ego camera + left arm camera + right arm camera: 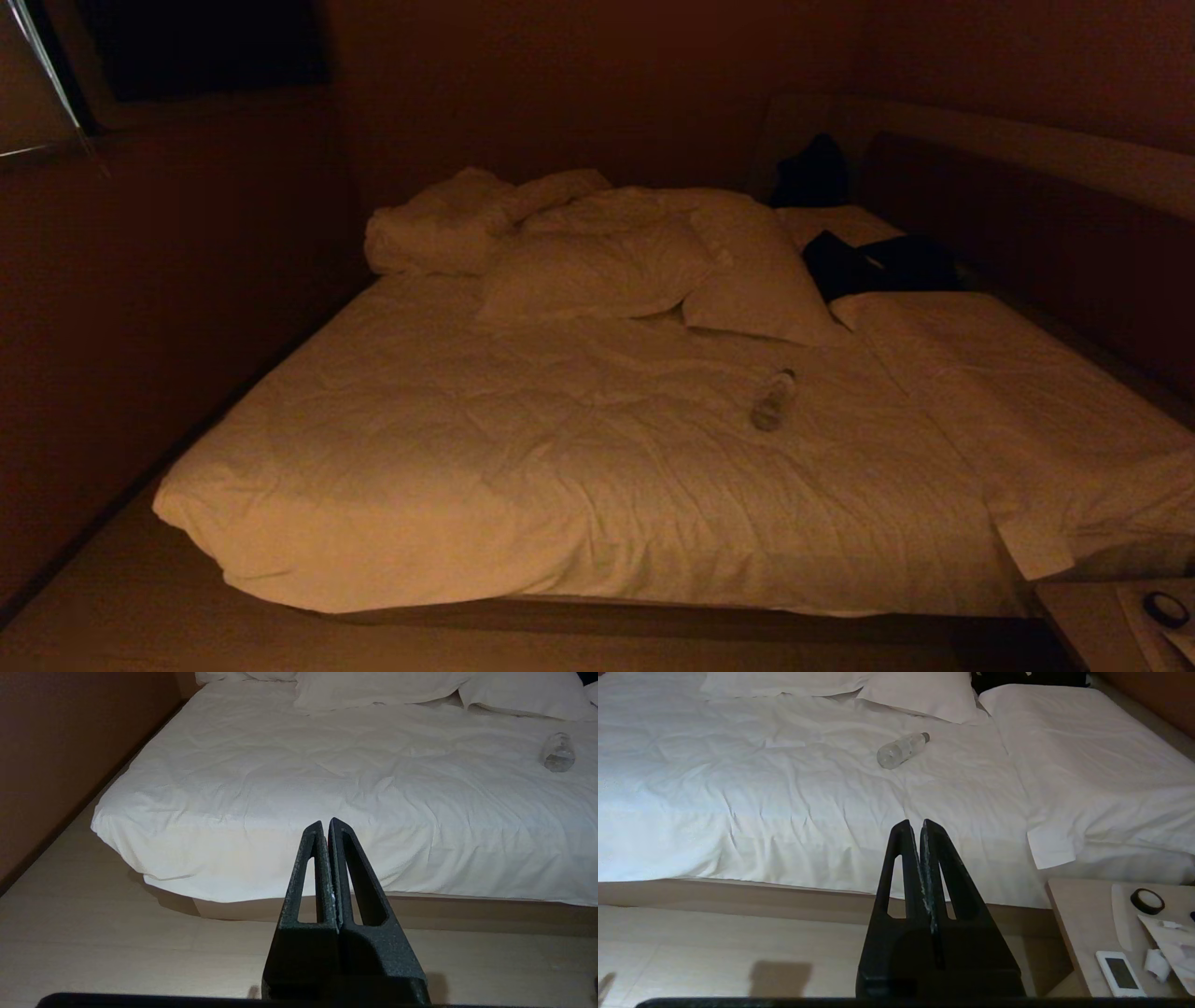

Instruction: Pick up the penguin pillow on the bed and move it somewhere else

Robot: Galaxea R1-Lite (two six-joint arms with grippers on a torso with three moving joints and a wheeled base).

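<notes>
The bed (467, 448) fills the head view, wide and low under a rumpled white duvet. The penguin pillow is likely the dark thing on the right, near the headboard; plain white pillows (597, 271) lie at the far end. My left gripper (325, 823) is shut and empty, hanging over the floor short of the bed's (327, 779) near left corner. My right gripper (915, 823) is shut and empty too, over the floor before the bed's (784, 788) near edge. Neither arm appears in the head view.
A clear plastic bottle (773, 399) lies on the duvet right of centre. A dark thing, likely the penguin pillow, lies near the headboard on the right. A bedside table (1083, 924) at the near right holds a tape roll (1147, 900) and a white device (1120, 967). A wall (140, 327) borders the left side.
</notes>
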